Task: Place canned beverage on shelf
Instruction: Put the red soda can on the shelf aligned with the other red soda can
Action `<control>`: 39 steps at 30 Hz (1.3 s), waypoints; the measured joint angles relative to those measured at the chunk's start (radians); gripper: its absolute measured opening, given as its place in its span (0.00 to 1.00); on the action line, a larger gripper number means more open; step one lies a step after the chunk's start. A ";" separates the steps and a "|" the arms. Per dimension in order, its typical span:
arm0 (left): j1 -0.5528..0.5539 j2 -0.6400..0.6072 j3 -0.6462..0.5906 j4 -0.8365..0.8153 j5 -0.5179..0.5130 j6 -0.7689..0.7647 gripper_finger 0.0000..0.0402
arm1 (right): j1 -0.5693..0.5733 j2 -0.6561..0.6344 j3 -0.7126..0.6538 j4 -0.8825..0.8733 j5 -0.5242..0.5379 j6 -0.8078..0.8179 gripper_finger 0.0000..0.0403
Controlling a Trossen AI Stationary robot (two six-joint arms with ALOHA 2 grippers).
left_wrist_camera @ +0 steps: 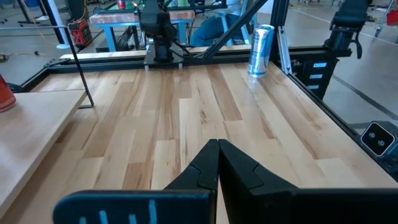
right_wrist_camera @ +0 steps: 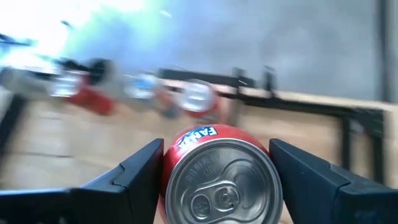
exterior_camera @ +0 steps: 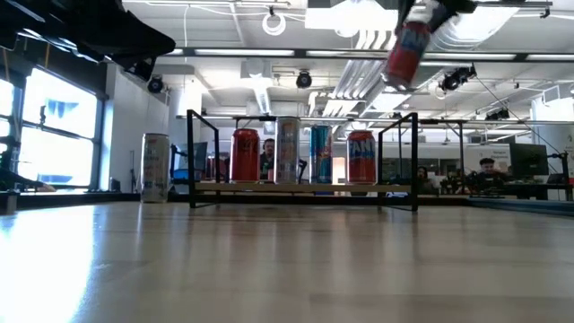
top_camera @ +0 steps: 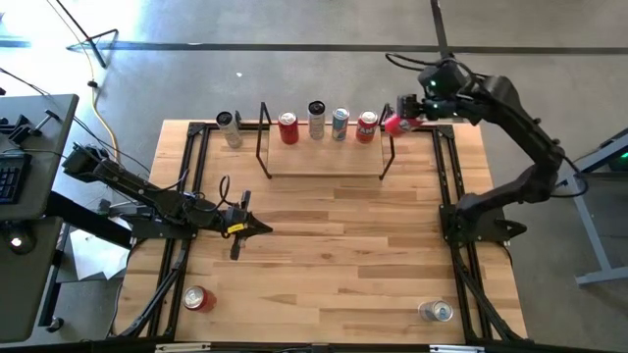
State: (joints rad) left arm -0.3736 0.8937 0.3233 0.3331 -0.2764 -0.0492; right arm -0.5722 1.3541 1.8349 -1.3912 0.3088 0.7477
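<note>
The shelf (top_camera: 324, 162), a low wooden board with black rod ends, stands at the table's far middle. Several cans stand upright on the shelf board (exterior_camera: 305, 187), among them a red one (top_camera: 287, 127) and another red one (exterior_camera: 360, 156). My right gripper (top_camera: 399, 120) is high above the shelf's right end, shut on a red canned beverage (exterior_camera: 405, 49). My left gripper (top_camera: 253, 228) is shut with nothing in it, well above the table's left middle. My right gripper pinches the red can between its two fingers (right_wrist_camera: 144, 173), one on each side of the can's wall (right_wrist_camera: 186, 138) close under the top rim. The fingers slant downward. The can is lifted clear, high above the shelf, and tilted.
A silver can (top_camera: 229, 127) stands left of the shelf, outside its frame. A red can (top_camera: 199, 299) is at the near left corner, and a silver can (top_camera: 437, 311) at the near right. Black rails (top_camera: 453, 186) run along both table sides.
</note>
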 joint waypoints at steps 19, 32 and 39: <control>0.000 0.000 0.000 -0.020 0.000 0.009 0.00 | 0.137 0.400 0.102 0.079 0.016 -0.008 0.62; 0.000 0.000 0.000 -0.023 0.000 0.000 0.00 | 0.080 0.545 0.100 0.028 0.061 0.062 0.62; 0.000 0.000 0.000 -0.023 0.000 -0.002 0.00 | 0.082 0.593 0.099 0.029 0.063 0.082 0.63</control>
State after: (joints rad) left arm -0.3740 0.8936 0.3233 0.3100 -0.2760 -0.0513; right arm -0.4904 1.9476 1.9343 -1.3627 0.3721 0.8297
